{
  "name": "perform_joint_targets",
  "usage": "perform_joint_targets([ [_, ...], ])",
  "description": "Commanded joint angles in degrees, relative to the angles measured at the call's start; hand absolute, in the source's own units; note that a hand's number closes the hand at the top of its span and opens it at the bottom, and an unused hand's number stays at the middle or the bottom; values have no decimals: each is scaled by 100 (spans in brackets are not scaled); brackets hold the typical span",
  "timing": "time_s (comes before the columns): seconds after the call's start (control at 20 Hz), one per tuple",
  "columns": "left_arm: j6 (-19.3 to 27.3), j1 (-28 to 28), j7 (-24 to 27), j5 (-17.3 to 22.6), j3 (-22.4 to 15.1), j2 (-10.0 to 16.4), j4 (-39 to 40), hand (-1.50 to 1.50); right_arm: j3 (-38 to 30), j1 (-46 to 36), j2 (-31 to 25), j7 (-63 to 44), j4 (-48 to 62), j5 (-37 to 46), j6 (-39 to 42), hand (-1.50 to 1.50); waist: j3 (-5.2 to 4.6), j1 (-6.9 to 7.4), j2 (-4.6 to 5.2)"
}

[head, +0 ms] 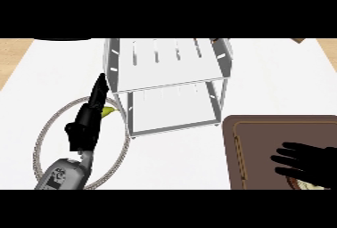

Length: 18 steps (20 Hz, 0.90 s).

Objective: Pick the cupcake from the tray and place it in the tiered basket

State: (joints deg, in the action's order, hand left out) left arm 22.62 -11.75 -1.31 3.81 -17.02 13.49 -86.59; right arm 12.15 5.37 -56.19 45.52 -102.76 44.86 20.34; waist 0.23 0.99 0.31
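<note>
Right robot hand [310, 164] spread over rectangular brown tray [263, 130].

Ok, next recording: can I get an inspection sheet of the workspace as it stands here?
Surface: white counter, with wooden edges at the far corners.
Job's things: tiered basket upright at the middle back, nothing seen on either shelf; brown tray at the front right; a pale round thing, likely the cupcake, mostly hidden under the right hand.
Clutter: round plate at the left, with a yellow-green item on it, partly hidden.
Hands: left hand open, fingers up, resting over the plate; right hand open, fingers spread over the tray.
Cables: nothing seen.
Surroundings: dark object at the far left and brown object at the far right, both cut off.
</note>
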Motion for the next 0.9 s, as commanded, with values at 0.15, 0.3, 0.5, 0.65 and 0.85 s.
perform_joint_targets([
  [0.15,-163,301,-277,-95,62,108,-558,0,409,34,424,1022,1135,575,-776,-150,-18,-60,-37],
  [0.3,-74,270,128,-244,61,-280,-41,0,349,-290,512,1189,1457,522,-562,-150,-23,-89,-29],
  [0.5,-309,-17,-193,-214,348,-170,-74,0,200,-380,737,1275,1801,421,-629,150,-22,-102,-33],
  [0.65,-298,65,-49,-295,354,-226,-13,0,323,-779,1173,1488,2277,585,-1169,150,-20,-69,-25],
  [0.85,-240,333,-91,-408,218,-335,-272,0,307,-364,1315,1293,1573,816,-1788,150,-23,-117,-41],
])
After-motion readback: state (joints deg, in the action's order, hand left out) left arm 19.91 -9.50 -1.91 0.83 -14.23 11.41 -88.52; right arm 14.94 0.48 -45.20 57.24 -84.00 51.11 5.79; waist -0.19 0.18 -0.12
